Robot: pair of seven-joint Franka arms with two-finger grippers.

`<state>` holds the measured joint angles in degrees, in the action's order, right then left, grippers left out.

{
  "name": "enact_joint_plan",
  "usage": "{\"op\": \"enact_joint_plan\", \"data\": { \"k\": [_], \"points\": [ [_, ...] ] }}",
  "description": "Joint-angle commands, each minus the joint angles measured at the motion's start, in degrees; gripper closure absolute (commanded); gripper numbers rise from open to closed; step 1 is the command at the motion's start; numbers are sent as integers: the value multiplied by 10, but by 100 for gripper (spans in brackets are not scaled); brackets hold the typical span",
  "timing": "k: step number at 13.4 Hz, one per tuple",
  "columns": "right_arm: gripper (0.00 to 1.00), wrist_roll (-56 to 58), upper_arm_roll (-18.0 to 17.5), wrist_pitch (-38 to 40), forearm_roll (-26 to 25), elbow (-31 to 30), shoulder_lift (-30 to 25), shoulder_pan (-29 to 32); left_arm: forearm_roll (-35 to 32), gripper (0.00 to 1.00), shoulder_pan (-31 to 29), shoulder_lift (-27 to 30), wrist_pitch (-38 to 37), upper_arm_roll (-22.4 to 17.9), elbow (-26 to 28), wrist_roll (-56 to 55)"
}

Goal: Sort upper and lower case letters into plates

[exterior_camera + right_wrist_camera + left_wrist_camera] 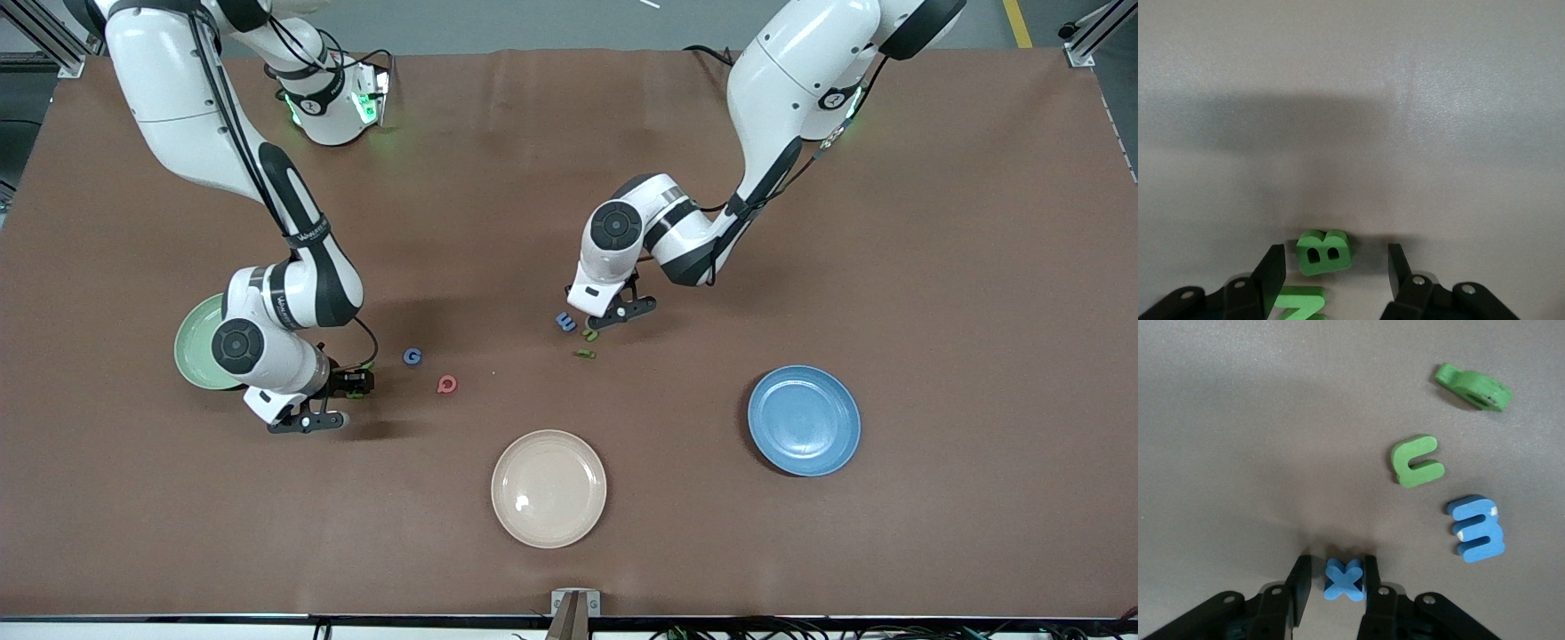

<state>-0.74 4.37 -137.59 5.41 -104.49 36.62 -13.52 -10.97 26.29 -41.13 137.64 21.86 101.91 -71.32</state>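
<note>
Both plates, green (194,347) and blue (804,420), look empty. Left gripper (1336,587) fingers hug a blue X (1344,579); right gripper (1333,273) fingers straddle a green B (1324,251) loosely.

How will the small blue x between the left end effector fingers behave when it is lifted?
The blue x looks thick and blocky, so probably stiff, not floppy. Being small, it is likely light. Its flat faces suggest it should not roll, though its notched edges might let it twist between the fingers.

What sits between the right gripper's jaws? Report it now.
A green letter B stands on the table between the open jaws of the right gripper, touching neither, shown in the right wrist view.
</note>
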Motion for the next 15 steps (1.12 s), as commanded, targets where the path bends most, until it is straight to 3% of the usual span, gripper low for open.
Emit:
{"op": "enact_joint_plan", "data": {
  "k": [1,4,7,11,13,14,15],
  "points": [
    [35,-3,3,-12,6,-7,-2,-8,-9,93,3,-4,-7,-3,-16,-18],
    [50,-3,3,-14,6,-7,-1,-9,-11,99,-38,42,-85,-21,-22,-16],
    [62,-3,3,-20,6,-7,2,-8,-23,100,-158,88,-127,-24,-25,61],
    [82,6,4,-12,5,-5,-3,-2,-37,99,-286,59,-123,-24,-63,202],
    [84,22,9,36,2,-5,-48,7,-37,98,-318,33,-120,-24,-76,256],
    [84,43,8,85,2,-4,-70,24,-37,91,-330,26,-120,-24,-76,267],
    [84,67,8,115,1,-7,-96,46,-37,78,-340,23,-120,-25,-73,273]
  ]
}}
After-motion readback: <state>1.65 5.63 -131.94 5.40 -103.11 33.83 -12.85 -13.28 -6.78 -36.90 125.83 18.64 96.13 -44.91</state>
